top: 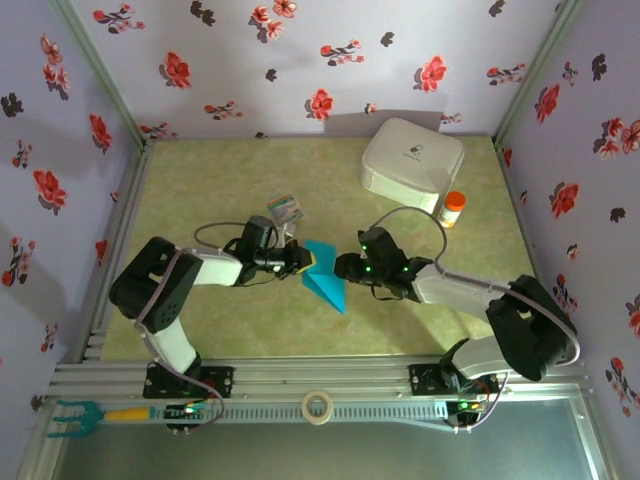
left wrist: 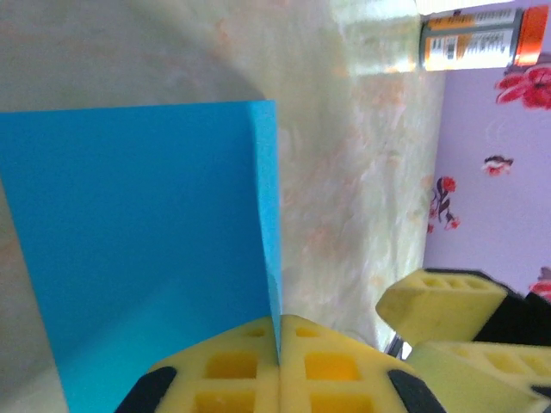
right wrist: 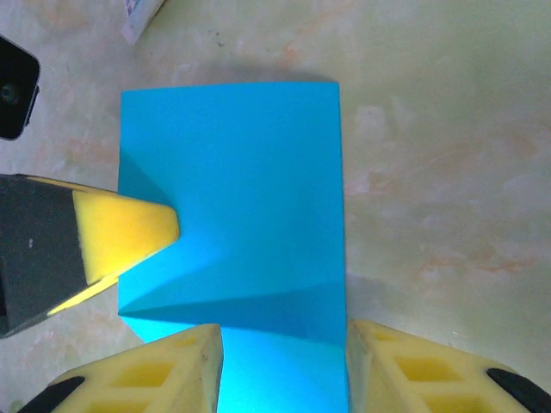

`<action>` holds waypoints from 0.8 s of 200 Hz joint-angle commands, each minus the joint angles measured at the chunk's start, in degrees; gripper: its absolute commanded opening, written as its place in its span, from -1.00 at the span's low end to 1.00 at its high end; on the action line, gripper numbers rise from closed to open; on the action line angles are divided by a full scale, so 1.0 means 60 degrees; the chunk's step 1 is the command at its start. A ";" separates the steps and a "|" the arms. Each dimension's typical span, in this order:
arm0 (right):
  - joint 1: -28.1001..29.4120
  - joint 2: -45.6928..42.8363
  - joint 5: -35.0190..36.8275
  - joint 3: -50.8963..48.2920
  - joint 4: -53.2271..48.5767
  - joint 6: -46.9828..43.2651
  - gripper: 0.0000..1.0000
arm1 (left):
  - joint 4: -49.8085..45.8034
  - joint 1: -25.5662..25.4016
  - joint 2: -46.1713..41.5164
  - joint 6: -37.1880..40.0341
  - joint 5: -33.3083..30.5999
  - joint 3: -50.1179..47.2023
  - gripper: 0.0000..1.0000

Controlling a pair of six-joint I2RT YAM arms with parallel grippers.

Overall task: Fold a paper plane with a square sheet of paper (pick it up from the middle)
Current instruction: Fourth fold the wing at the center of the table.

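My left pincer (left wrist: 278, 334) is pressed together on a folded edge of the blue paper (top: 325, 276), which is over the middle of the table (top: 200, 180) between my two arms. My right pincer (right wrist: 284, 348) is spread, one finger on either side of the paper's near end.

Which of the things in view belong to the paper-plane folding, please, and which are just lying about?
In the job: blue paper sheet, left gripper shut on its edge, right gripper open over it.
Lying about: white box, orange-capped bottle, printed card, tape roll, teal fork.
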 commanded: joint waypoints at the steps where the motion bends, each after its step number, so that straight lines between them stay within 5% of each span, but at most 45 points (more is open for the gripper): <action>1: -0.0062 -0.0574 0.0569 -0.0356 0.0042 -0.0204 -0.14 | 0.0558 0.0001 -0.0179 -0.0342 -0.0484 -0.0265 -1.00; 67: -0.0047 -0.1751 0.1938 -0.0785 -0.0088 -0.1099 -0.12 | 0.0566 -0.0688 -0.1077 -0.0690 -0.2532 -0.0896 -1.00; 160: 0.0292 -0.1964 0.2318 -0.1208 0.0684 -0.1680 -0.11 | 0.0077 -0.0653 -0.0581 -0.0181 -0.1548 -0.0153 -0.64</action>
